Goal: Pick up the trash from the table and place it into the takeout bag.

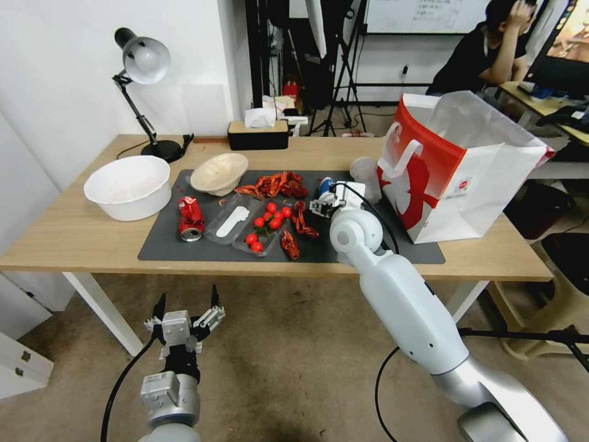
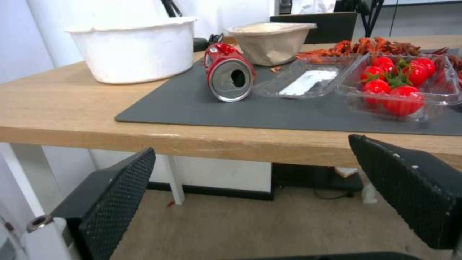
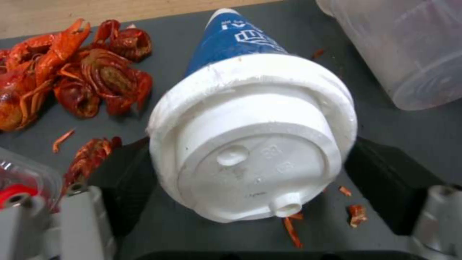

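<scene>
A white blue-labelled cup [image 3: 250, 144] lies on its side on the dark mat [image 1: 165, 245] of the table [image 1: 73, 233], near the takeout bag [image 1: 466, 178]. My right gripper [image 3: 252, 162] is open, one finger on either side of the cup's white lid; it sits over the cup [image 1: 325, 184] in the head view too. A clear plastic cup [image 1: 366, 175] lies just beyond, against the bag. A crushed red can [image 1: 190, 218] and a beige bowl [image 1: 219, 174] rest on the mat's left part. My left gripper [image 1: 187, 307] hangs open below the table's front edge, facing the can [image 2: 230, 74].
Crayfish shells [image 1: 276, 184] and a clear tray of cherry tomatoes [image 1: 267, 227] lie mid-mat, beside a clear tray lid [image 1: 230, 222]. A big white bowl [image 1: 129, 187], a desk lamp [image 1: 144, 61] and a tissue box [image 1: 257, 132] stand at the left and back.
</scene>
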Robot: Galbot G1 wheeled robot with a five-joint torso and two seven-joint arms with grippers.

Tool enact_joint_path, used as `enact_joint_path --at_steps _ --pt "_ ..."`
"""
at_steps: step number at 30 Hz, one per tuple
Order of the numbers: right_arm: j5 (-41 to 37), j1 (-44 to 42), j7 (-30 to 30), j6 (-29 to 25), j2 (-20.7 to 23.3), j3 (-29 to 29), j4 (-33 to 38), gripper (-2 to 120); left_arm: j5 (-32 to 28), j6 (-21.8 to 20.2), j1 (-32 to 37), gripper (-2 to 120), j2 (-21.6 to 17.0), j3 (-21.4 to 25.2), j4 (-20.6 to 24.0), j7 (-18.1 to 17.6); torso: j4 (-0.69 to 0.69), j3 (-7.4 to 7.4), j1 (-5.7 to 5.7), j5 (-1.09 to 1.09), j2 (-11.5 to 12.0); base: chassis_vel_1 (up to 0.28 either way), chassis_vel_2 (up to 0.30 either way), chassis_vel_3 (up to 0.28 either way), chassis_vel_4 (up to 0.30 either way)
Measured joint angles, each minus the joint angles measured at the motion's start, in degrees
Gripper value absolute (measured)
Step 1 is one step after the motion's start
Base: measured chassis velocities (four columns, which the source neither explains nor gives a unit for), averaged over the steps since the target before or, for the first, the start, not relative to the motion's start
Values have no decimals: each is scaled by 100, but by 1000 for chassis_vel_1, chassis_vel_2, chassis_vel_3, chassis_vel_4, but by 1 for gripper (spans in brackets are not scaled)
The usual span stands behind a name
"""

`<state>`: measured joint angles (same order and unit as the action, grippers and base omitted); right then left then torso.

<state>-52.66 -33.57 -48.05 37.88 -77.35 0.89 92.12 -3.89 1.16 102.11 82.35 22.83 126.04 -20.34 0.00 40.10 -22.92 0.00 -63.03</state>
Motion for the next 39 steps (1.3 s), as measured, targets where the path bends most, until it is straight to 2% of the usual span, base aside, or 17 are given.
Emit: enact_joint_path --at_steps 8,18,20,26,34,39 --pt "81 -88 199 -91 82 -79 100 67 11 8 12 100 7 -6 13 -55 0 1 0 1 0 0 0 0 0" --pt "1156 -175 1173 -525 416 -126 823 67 30 13 14 100 15 -5 32 -77 0 1 0 1 0 0 0 0 0" --pt "1443 -109 1377 -619 632 -212 1207 67 39 13 19 100 30 -5 41 -79 0 1 0 1 0 0 0 0 0" --pt "1689 5 1619 -917 1034 -567 1753 67 43 14 49 100 39 21 61 -80 1 1 0 1 0 0 0 0 0" --pt "1858 -116 1356 -996 1662 -1502 2467 67 43 61 126 100 30 83 58 -92 -1 0 0 1 0 0 0 0 0" --pt "1679 -238 1147 -764 2069 -1825 2449 67 72 59 122 100 41 53 55 -100 -1 0 0 0 0 0 0 0 0"
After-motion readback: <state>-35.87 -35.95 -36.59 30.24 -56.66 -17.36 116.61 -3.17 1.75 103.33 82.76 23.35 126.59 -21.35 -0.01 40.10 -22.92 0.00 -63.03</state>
